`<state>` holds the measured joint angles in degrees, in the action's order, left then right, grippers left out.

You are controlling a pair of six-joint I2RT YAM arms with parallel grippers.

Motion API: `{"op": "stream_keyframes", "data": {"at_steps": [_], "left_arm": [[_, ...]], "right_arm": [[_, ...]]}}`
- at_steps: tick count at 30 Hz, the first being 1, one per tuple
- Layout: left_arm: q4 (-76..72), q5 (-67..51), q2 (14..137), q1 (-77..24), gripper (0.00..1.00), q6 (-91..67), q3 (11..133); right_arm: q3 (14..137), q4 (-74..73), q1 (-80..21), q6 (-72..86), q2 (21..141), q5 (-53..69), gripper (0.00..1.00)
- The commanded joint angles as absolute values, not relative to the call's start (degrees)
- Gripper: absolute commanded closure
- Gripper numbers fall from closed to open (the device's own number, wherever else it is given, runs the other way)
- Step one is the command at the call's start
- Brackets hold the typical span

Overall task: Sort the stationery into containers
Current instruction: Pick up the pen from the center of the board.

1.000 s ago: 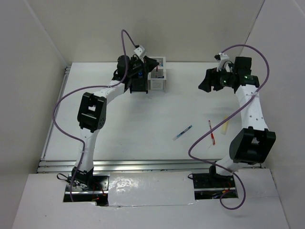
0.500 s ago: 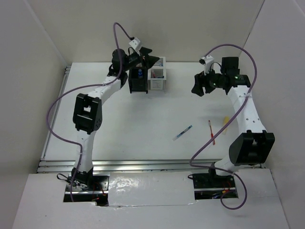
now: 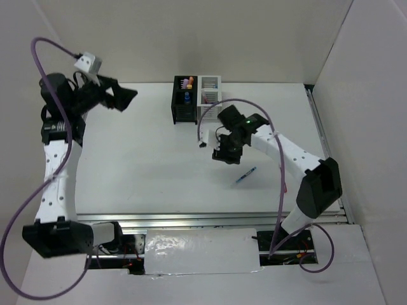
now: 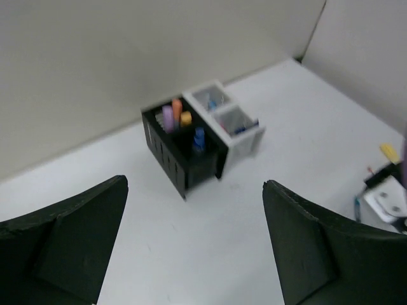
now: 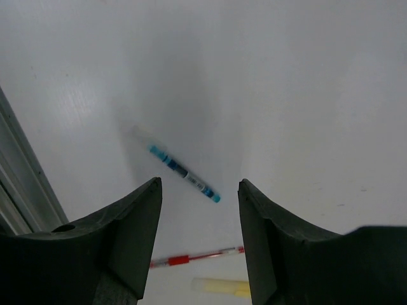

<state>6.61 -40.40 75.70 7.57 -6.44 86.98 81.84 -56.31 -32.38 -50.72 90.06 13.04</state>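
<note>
blue pen [image 5: 184, 173] seemingly beneath right jaws

Before me at the far side of the white bench [image 3: 146, 165], the joined black slatted pen box [image 3: 183, 107] and white slatted pen box [image 3: 210, 101] stand upright, the black one holding a purple marker [image 4: 168, 118], an orange marker [image 4: 177, 107] and a blue marker [image 4: 199, 137], while a thin blue-capped pen [image 5: 184, 173], a thin red pen [image 5: 194, 257] and a yellow marker [image 5: 219, 287] lie flat nearer me.

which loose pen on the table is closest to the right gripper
The blue pen, lying right by the right gripper; the red pen and yellow marker lie farther off.
</note>
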Motion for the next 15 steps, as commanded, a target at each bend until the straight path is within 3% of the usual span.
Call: {"op": "stream_keyframes", "data": {"at_steps": [1, 8, 15], "left_arm": [[19.07, -43.25, 70.33, 9.84, 0.01, -3.16, 76.49], [15.04, -42.72, 58.82, 11.78, 0.01, -12.71, 58.2], [16.61, -46.32, 61.78, 11.16, 0.01, -13.1, 57.13]], "right_arm": [[79.63, -60.99, -36.29, -54.06, 94.64, 1.77, 0.41], [79.72, -62.84, -43.05, -49.49, 102.91, -5.18, 0.38], [69.18, -56.17, -49.47, -47.29, 101.78, -8.26, 0.33]]}}
